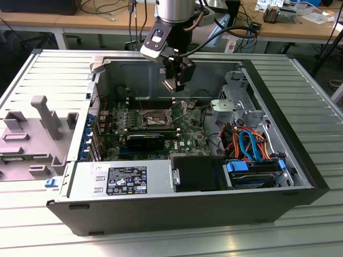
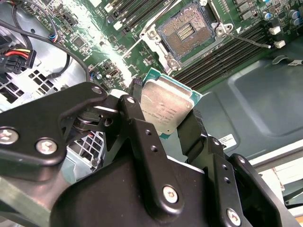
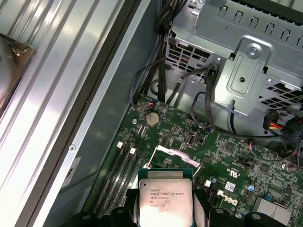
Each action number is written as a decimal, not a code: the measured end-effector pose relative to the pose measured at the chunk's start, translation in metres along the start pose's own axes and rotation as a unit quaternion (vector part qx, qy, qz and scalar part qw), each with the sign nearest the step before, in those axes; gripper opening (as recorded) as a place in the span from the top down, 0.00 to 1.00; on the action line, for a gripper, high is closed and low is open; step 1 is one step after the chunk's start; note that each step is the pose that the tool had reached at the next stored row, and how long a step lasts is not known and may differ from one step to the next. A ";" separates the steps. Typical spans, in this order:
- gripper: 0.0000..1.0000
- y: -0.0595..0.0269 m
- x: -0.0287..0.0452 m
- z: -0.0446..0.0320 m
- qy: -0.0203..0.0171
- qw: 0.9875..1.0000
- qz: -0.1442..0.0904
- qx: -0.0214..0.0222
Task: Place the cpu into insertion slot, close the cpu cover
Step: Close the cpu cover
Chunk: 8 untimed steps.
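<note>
a ribbed metal table (image 1: 313, 96) spreads out on all sides below the gripper (image 1: 174, 85). its slats catch bright streaks of overhead light, strongest along the near edge. well beyond the gripper, wooden desks (image 1: 48, 20) on pale legs line the back of the room, strewn with cables (image 1: 104, 7) and small clutter. under the desks lies a dark grey floor (image 1: 16, 43). well apart from the gripper, towards the exterior view's left, a grey panel (image 1: 32, 134) with raised blocks lies flat on the table.
</note>
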<state>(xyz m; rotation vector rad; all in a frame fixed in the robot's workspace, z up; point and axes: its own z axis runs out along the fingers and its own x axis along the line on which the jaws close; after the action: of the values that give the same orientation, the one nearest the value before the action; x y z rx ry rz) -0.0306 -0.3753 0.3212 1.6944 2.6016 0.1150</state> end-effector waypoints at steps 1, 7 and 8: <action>0.45 0.0000 0.0000 0.0000 0.000 1.000 0.001 0.000; 0.45 0.0000 0.0000 0.0001 0.000 1.000 0.005 0.000; 0.45 0.0000 0.0000 0.0001 0.000 1.000 0.005 0.000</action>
<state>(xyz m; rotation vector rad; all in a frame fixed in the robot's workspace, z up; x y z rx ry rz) -0.0306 -0.3753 0.3211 1.7081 2.5922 0.1147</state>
